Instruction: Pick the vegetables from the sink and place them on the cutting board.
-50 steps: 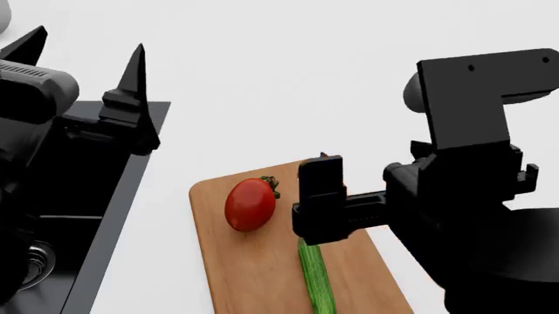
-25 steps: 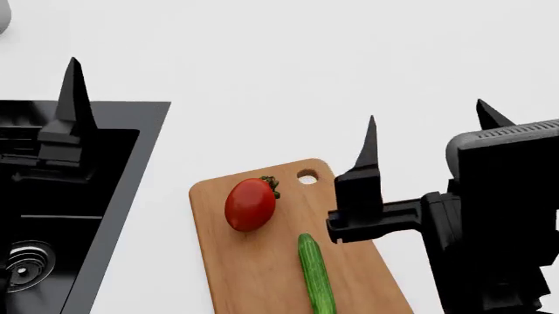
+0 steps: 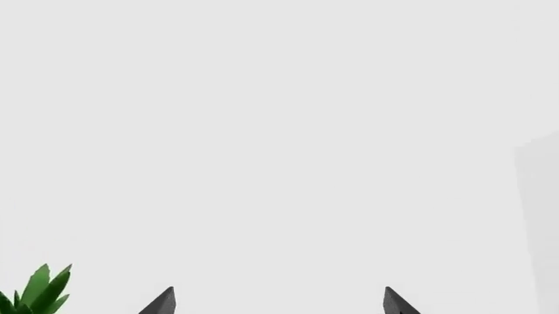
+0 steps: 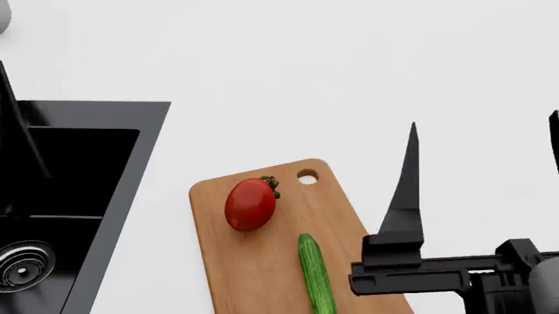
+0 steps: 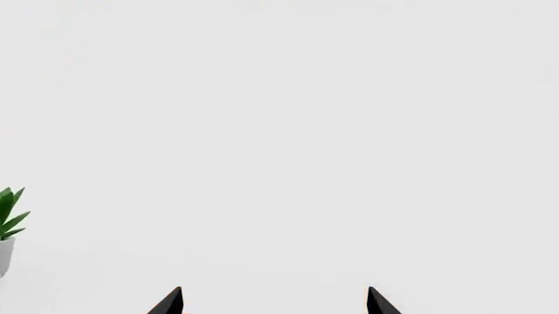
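The red tomato [image 4: 250, 204] and the green cucumber [image 4: 315, 273] both lie on the wooden cutting board [image 4: 232, 261], the tomato near the end with the hole. The black sink [image 4: 78, 163] is to the board's left, and no vegetable shows in the basin part in view. My right gripper [image 4: 484, 121] hangs open to the right of the board, holding nothing; its wrist view shows its fingertips [image 5: 177, 297] spread over blank white. My left gripper [image 3: 279, 294] is open too, with one finger [image 4: 18, 124] showing over the sink's left edge.
A steel drain [image 4: 22, 261] sits in the near basin. A potted green plant [image 5: 9, 219] shows in the right wrist view, and its leaves [image 3: 39, 291] show in the left wrist view. White counter surrounds the board and sink.
My right gripper has drawn back from over the cucumber's tip to the right and toward me. The left gripper has slid left, nearly out of the head view. Tomato and cucumber have not moved.
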You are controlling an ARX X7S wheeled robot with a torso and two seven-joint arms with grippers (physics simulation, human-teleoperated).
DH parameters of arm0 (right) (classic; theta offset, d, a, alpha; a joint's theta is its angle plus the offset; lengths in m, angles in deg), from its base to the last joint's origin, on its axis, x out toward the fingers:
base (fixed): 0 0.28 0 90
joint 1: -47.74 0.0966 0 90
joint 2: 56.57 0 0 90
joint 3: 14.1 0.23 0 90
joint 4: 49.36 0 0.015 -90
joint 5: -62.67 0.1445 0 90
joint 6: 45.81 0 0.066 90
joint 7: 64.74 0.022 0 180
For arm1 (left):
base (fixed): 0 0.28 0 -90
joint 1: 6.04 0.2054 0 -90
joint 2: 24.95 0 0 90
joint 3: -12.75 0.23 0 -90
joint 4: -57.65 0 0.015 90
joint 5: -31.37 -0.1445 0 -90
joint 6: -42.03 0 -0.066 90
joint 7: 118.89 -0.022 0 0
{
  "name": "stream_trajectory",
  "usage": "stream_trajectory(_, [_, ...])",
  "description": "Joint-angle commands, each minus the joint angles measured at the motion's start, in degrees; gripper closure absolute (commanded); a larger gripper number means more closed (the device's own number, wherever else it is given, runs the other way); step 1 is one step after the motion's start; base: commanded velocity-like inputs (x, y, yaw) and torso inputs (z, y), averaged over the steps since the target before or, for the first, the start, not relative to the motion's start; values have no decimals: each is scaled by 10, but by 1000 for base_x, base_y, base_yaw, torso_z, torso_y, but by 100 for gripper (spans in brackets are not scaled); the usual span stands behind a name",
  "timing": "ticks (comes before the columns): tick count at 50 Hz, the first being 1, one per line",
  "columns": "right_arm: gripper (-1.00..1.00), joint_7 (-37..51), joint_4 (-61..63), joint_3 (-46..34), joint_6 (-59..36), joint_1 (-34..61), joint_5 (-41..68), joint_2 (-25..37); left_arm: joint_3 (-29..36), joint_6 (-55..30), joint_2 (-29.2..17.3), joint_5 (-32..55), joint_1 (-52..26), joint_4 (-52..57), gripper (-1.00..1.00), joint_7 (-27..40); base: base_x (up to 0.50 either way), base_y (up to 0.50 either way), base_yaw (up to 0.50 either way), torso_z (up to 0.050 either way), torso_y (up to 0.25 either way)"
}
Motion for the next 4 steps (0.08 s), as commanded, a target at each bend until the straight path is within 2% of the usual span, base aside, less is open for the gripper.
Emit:
stream_trajectory(1, [-100, 87, 58, -4, 92, -33, -5, 68, -33, 23, -14, 40, 30, 77, -100, 3, 0, 0, 0, 0, 0])
stream_trajectory(4, [-100, 157, 58, -73, 178, -25, -15, 155, -49, 26, -15, 56, 34, 100, -100, 14, 0, 0, 0, 0, 0])
